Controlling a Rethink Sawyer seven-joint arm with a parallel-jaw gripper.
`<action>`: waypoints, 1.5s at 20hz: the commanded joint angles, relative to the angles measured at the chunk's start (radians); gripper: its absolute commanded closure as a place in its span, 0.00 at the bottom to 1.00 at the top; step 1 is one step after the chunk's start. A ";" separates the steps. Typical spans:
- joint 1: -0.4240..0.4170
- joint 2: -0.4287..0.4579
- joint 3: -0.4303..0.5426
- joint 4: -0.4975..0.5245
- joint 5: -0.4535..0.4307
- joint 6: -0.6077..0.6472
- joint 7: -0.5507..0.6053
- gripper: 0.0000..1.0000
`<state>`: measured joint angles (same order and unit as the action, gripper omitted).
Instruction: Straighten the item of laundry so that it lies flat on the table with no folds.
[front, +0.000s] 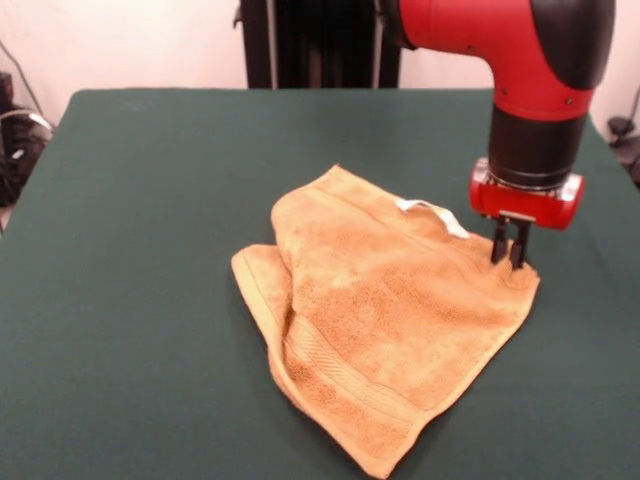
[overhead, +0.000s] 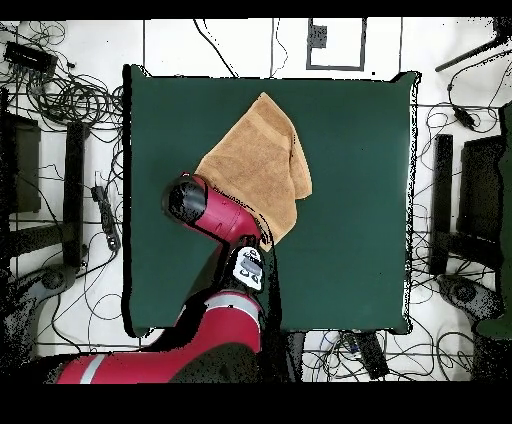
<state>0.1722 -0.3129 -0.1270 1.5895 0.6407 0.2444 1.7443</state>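
The gripper (front: 509, 262) comes down on a corner of the orange towel (front: 385, 330), its two fingers close together and apparently pinching the cloth there. The rest of the towel spreads away from the gripper across the green table (front: 150, 200), one side doubled over itself, a white tag (front: 432, 213) close by. The step looks like corner-grasping; next, probably, drawing that corner outward to open the fold.

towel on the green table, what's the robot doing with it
The robot's gripper is down at one corner of the orange towel, its fingers close together on or right at the cloth. The towel is not flat yet: one side is folded over itself, with a white tag showing on the far edge. It lies on the green table.
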 joint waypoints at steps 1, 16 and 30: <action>0.045 0.094 0.147 0.024 0.067 0.026 0.294 1.00; 0.158 0.118 0.040 -0.070 0.159 0.173 0.472 1.00; 0.234 0.187 -0.017 -0.184 0.193 0.253 0.723 1.00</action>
<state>0.3460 -0.2278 -0.2480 1.4605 0.7787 0.3085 2.1006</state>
